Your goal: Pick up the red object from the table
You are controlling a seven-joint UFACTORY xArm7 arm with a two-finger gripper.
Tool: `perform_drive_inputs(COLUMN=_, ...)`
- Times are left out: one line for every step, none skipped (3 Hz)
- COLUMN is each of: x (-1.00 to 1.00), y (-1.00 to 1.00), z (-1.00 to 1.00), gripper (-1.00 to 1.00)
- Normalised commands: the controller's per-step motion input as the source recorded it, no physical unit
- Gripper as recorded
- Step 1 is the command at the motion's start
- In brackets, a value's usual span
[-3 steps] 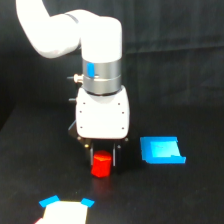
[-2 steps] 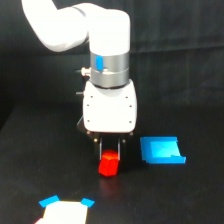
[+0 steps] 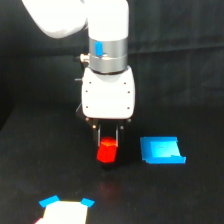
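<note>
The gripper pinches the red object at centre frame, seemingly just clear of the table. It looks light and rigid, best held across flat sides. The black surface is matte; a blue piece sits right.

The small block was bright red-orange. The flat worktop was plain matte black. The flat plastic piece was bright blue. The robot arm was white with a silver ring and a little blue mark. The pincer was dark.
</note>
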Motion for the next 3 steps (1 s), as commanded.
perform_drive_inputs(x=-0.04, y=-1.0, z=1.0, gripper=0.07)
perform_drive_inputs(x=1.0, y=0.42, z=1.0, gripper=-1.0)
perform_drive_inputs(x=0.1, y=0.27, z=0.76, gripper=-0.25)
